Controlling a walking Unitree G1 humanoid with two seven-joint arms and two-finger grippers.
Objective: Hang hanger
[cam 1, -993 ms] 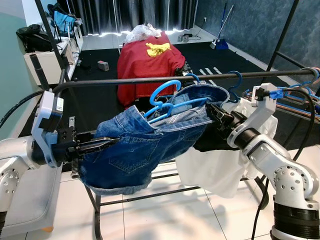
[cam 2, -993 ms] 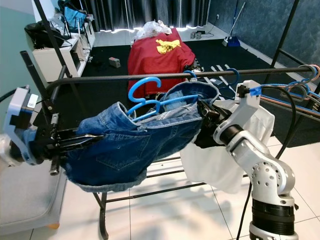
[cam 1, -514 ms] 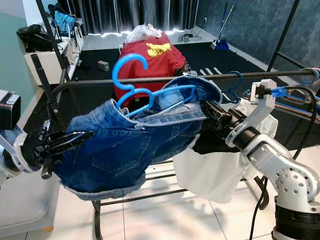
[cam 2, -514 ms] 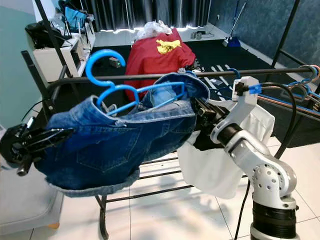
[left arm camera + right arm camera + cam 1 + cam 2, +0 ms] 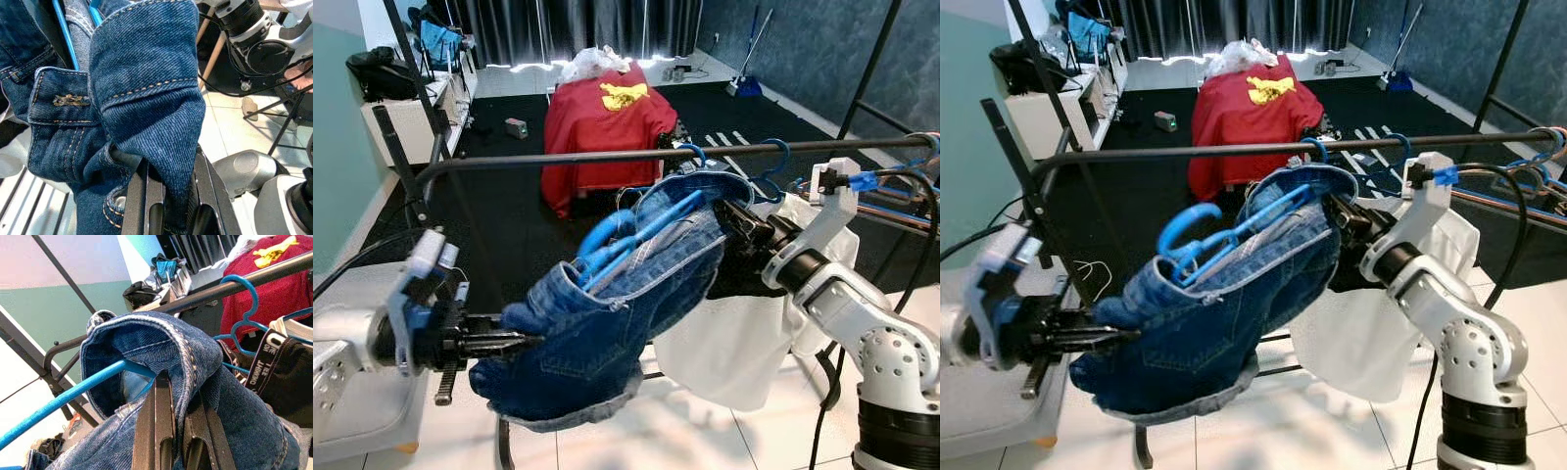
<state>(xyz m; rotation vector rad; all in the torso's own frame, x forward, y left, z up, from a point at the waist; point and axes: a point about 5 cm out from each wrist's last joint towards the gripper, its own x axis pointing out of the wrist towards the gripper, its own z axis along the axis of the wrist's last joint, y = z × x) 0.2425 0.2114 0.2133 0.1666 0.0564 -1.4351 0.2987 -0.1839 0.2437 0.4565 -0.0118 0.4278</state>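
Denim shorts [image 5: 607, 323] on blue plastic hanger [image 5: 631, 230] have dropped below black metal rail [image 5: 607, 157] since 0.5 s ago; hook's off, so you'll re-lift. Left tool [image 5: 514, 343] & right tool [image 5: 729, 217] both clamped on denim.

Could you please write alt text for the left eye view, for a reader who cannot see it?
Two robot hands hold denim shorts on a blue hanger just below a black clothes rail: the left hand grips one side, the right hand the raised waistband. The hanger's hook is not on the rail.
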